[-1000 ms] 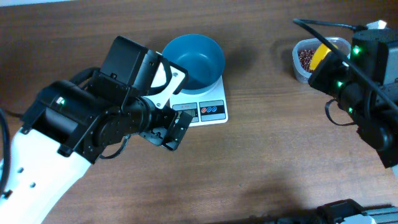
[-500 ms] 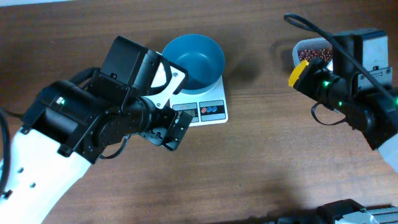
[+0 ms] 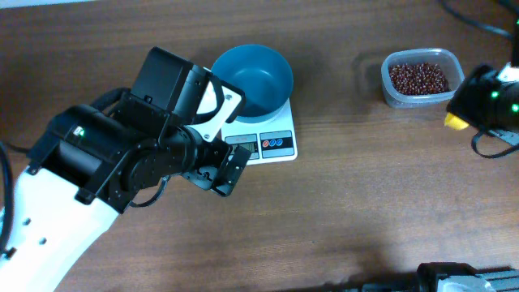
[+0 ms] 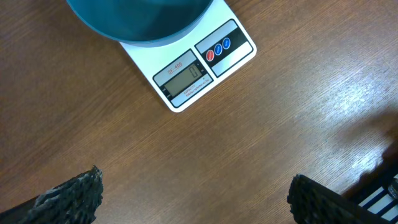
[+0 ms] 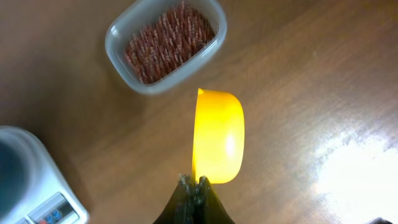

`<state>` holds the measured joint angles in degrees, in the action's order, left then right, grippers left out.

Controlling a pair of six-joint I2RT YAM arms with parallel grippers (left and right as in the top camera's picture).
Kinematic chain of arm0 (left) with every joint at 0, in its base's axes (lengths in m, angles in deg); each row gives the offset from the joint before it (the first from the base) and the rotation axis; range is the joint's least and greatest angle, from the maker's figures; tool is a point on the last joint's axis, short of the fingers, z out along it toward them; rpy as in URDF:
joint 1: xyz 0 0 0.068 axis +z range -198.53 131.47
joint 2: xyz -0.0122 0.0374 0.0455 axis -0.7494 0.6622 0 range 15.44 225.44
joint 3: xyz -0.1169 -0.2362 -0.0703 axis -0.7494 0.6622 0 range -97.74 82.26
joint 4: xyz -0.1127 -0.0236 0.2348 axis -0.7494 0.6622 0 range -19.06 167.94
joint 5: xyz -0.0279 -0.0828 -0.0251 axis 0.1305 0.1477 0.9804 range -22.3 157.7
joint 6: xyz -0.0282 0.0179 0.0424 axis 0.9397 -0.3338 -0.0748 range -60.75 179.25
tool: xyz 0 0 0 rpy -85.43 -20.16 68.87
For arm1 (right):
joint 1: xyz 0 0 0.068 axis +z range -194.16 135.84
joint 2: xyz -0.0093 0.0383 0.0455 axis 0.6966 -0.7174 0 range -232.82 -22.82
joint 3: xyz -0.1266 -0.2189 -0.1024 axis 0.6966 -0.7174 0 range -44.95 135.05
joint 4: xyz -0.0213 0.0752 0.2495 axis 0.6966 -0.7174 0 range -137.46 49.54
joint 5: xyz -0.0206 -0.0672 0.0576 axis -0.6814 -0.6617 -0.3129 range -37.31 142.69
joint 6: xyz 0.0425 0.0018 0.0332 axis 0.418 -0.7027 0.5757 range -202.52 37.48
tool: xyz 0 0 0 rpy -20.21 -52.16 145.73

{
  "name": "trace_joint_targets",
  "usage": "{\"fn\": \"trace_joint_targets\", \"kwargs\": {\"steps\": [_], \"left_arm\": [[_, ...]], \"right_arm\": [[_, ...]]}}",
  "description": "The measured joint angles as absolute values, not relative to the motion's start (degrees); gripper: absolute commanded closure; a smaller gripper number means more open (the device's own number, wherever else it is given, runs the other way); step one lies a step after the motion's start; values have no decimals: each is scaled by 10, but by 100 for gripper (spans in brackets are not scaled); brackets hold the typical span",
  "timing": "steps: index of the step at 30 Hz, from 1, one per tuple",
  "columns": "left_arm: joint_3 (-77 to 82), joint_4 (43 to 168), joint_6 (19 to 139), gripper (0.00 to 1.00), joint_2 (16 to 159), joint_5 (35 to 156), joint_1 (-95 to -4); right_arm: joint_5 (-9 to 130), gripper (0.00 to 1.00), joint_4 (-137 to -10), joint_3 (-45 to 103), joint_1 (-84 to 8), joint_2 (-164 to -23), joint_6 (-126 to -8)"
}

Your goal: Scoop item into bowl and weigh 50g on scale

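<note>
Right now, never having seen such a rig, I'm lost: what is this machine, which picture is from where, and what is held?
Two robot arms work at a wooden table. One picture looks down from above; the other two come from a camera on each wrist. A blue bowl sits on a white scale; a clear tub of red beans stands apart. The left gripper is open and empty near the scale. The right gripper is shut on the handle of a yellow scoop, near the tub.

A robotics lab bench: two robot arms (image 3: 105, 162) at a wooden table (image 3: 365, 211) bearing a kitchen scale (image 3: 276, 146).
</note>
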<state>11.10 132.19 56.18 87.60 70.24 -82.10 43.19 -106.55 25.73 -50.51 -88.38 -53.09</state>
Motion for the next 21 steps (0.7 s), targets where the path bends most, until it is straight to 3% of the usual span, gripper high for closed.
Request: {"fn": "trace_joint_targets", "kwargs": {"steps": [11, 21], "left_arm": [[111, 1322, 562, 1, 876, 702, -821], [111, 1322, 562, 1, 876, 702, -821]], "right_arm": [[475, 96, -1056, 257, -505, -895, -567], [426, 96, -939, 257, -506, -922, -743]]}}
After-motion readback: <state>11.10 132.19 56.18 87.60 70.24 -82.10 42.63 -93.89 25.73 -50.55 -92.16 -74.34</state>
